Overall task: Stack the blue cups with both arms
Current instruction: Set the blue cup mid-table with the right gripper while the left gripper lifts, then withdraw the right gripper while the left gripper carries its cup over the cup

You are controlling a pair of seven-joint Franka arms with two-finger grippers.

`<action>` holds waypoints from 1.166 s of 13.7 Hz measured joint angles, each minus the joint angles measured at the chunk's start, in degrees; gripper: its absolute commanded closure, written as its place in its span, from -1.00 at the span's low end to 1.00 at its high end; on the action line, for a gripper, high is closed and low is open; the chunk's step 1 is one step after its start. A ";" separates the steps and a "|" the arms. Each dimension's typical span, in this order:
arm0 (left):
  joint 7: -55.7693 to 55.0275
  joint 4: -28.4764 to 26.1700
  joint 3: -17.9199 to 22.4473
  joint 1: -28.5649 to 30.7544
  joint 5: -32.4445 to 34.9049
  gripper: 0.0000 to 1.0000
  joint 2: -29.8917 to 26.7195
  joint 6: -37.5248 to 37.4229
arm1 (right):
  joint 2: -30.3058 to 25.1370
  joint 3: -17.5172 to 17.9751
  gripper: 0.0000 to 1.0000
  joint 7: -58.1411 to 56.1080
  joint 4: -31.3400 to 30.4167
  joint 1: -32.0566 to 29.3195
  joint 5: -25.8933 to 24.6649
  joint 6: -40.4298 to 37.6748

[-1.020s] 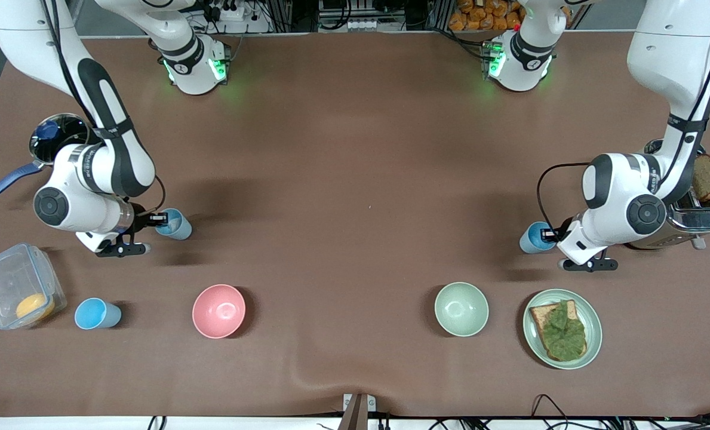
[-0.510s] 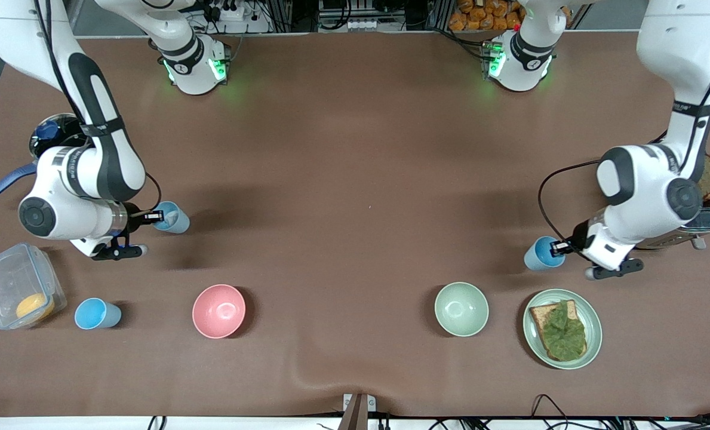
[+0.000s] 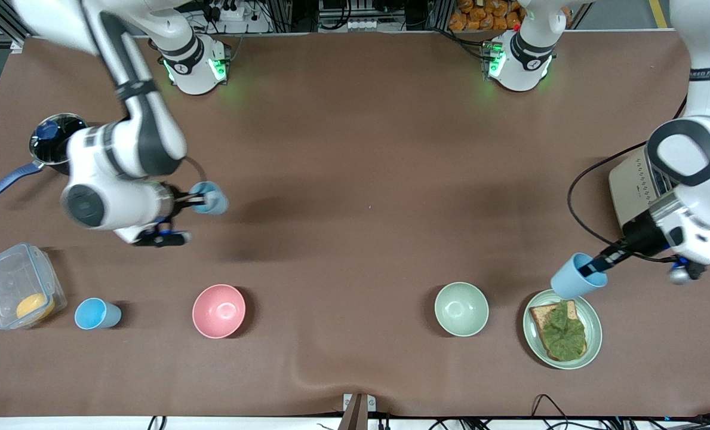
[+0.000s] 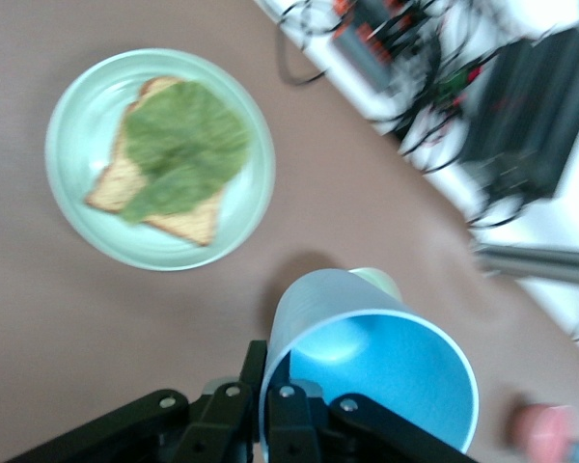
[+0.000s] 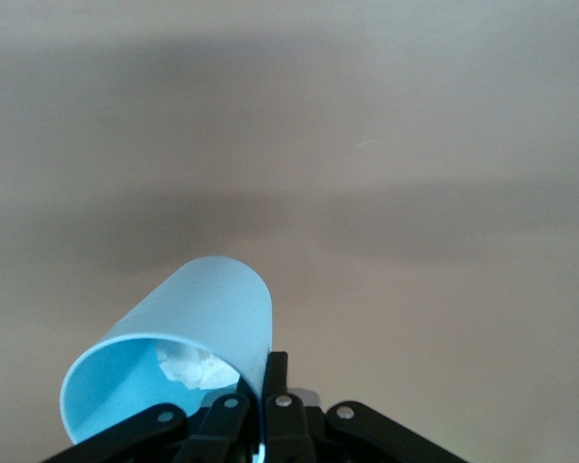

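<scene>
My right gripper point(image 3: 198, 200) is shut on the rim of a blue cup point(image 3: 212, 199) and holds it tilted in the air over bare table, toward the right arm's end. In the right wrist view the fingers point(image 5: 276, 371) pinch that cup's point(image 5: 188, 328) wall, one inside and one outside. My left gripper point(image 3: 592, 269) is shut on the rim of a second blue cup point(image 3: 569, 278), held tilted over the plate's edge. The left wrist view shows this cup point(image 4: 376, 371) pinched the same way. A third blue cup point(image 3: 96, 314) stands on the table, beside the clear box.
A pink bowl point(image 3: 218, 310) and a pale green bowl point(image 3: 461, 309) stand nearer the front camera. A plate point(image 3: 593, 334) with toast and lettuce lies under the left cup. A toaster point(image 3: 632, 185), a clear box point(image 3: 14, 283) and a pan point(image 3: 53, 143) stand at the table's ends.
Both grippers have lifted their cups off the table. The right one moved toward the table's middle. The left one swung up and carried its cup over the plate's edge.
</scene>
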 measured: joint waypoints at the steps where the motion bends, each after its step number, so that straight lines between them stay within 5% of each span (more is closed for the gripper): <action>1: -0.27 0.47 0.00 0.05 -4.35 1.00 -0.64 0.00 | -0.04 0.06 1.00 4.25 0.04 2.99 1.80 0.73; 5: -4.69 3.31 -1.51 -0.07 -16.73 1.00 -1.77 0.00 | 0.88 0.16 1.00 17.21 -0.12 12.22 7.85 7.38; 11: -17.41 10.83 -7.28 -0.49 -21.85 1.00 -2.07 5.75 | 8.73 0.20 1.00 28.46 -0.41 24.15 15.15 26.52; 12: -17.66 10.99 -8.44 -1.04 -21.85 1.00 -2.06 7.05 | 10.25 0.20 0.26 29.80 -0.42 25.67 15.20 29.15; 13: -17.71 10.96 -9.19 -2.42 -21.85 1.00 -1.99 8.60 | 11.59 0.18 -0.76 30.95 -0.41 26.84 15.23 31.19; 14: -17.73 10.84 -9.49 -4.40 -21.54 1.00 -1.83 9.98 | 12.45 0.17 -1.00 31.66 -0.37 27.51 15.24 32.25; 16: -19.95 10.14 -9.73 -8.45 -17.06 1.00 -1.43 11.22 | 12.69 -0.24 -1.00 31.89 0.12 27.60 15.25 32.12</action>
